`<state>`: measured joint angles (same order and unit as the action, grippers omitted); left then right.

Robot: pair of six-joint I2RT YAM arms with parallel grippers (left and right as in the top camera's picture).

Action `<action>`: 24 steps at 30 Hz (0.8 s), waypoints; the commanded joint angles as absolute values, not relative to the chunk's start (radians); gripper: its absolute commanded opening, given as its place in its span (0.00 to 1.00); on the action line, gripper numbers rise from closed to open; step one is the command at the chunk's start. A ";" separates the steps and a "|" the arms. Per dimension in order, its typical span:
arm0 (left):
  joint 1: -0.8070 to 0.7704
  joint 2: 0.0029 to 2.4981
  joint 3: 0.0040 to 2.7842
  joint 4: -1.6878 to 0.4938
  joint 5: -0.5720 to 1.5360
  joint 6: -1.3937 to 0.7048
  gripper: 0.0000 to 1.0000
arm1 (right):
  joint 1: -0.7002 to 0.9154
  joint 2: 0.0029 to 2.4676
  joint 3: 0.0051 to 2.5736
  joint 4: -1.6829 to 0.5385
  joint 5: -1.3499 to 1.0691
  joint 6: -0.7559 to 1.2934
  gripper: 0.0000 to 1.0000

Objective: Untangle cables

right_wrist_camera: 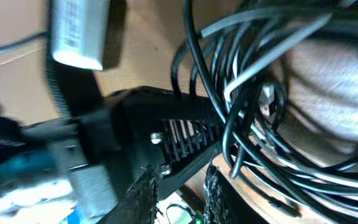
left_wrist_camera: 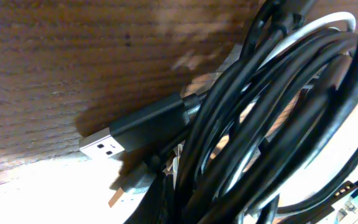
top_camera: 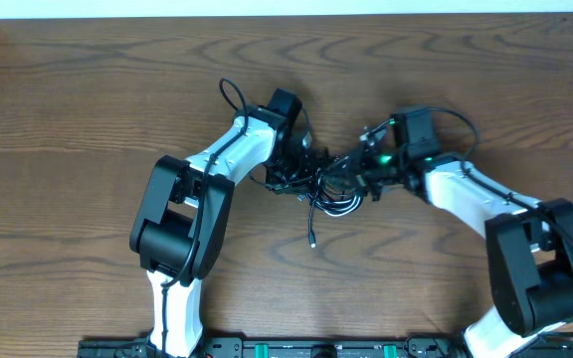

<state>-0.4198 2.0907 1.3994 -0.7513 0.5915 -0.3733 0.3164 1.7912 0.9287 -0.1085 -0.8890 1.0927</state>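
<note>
The left pincer (top_camera: 293, 159) is clamped shut, nose-first in the cables (top_camera: 321, 184) at the middle of the table (top_camera: 88, 99). Whether it has a cord pinched I can't tell; the tangle hides it. Opposite, the right pincer (top_camera: 366, 171) stands just parted, a narrow slit between its black ribbed pads (right_wrist_camera: 146, 196), right at the knot's edge.

On the left wrist view it's glossy round black cord looped over itself, with one white cord (left_wrist_camera: 319, 26) threaded through the top. A USB plug (left_wrist_camera: 135, 130) juts left: flat black housing, bright metal tip with two square holes.

On the right wrist view the loops fan out thin and shiny, black with pale strands among them. A pale grey block (right_wrist_camera: 79, 31) up top carries a label too blurred to read.

One loose end (top_camera: 313, 234) trails from the knot towards the near edge, lying on dark, strongly grained wood. The white arms (top_camera: 229, 149) crowd the knot from either side.
</note>
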 commanded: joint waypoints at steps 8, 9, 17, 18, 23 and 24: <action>-0.420 2.099 1.397 -0.759 0.553 -0.375 0.08 | 0.427 1.771 0.939 -0.170 -0.557 1.209 0.25; -0.420 2.099 1.397 -0.759 0.553 -0.375 0.08 | 0.429 1.771 0.939 -0.168 -0.547 1.212 0.25; -0.420 2.099 1.397 -0.759 0.553 -0.375 0.08 | 0.434 1.771 0.939 -0.157 -0.516 1.259 0.25; -0.420 2.099 1.397 -0.759 0.553 -0.375 0.08 | 0.434 1.771 0.939 -0.150 -0.535 1.272 0.25; -0.420 2.099 1.397 -0.760 0.553 -0.375 0.08 | 0.430 1.771 0.939 -0.116 -0.612 1.287 0.19; -0.420 2.099 1.397 -0.760 0.553 -0.375 0.08 | 0.430 1.771 0.939 -0.116 -0.607 1.287 0.21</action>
